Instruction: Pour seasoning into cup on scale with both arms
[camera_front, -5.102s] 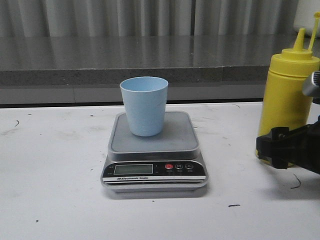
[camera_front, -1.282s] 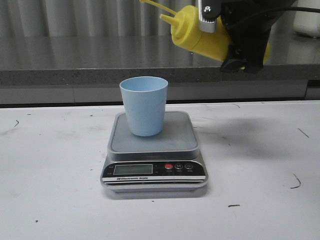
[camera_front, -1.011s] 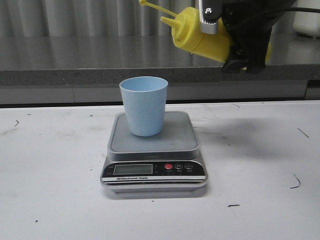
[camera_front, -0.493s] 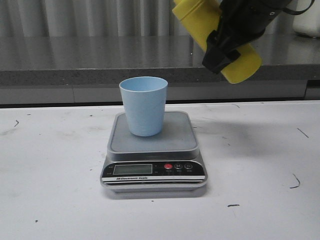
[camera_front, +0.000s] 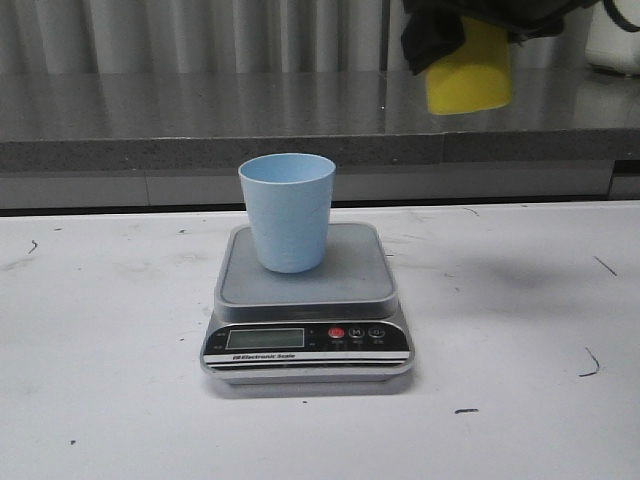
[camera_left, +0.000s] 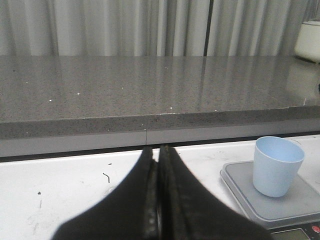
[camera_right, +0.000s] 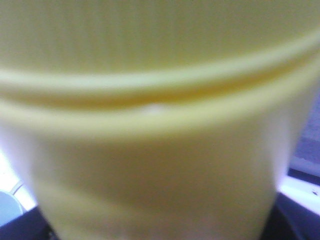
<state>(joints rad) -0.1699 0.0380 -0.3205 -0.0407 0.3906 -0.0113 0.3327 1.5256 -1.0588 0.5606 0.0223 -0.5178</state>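
The pale blue cup stands upright on the grey scale in the middle of the table; both also show in the left wrist view, cup on scale. My right gripper is at the top edge of the front view, shut on the yellow seasoning bottle, held high, up and to the right of the cup. Only the bottle's base end shows; its nozzle is out of view. The bottle fills the right wrist view. My left gripper is shut and empty, high over the table left of the scale.
A grey stone counter ledge runs behind the table with curtains beyond. A white object sits at the far right on the ledge. The white table has small dark marks on it.
My right gripper picked the bottle up from the table at the right, tilted it nozzle-left above the cup, and has now swung it upright and higher, so the nozzle left the view.
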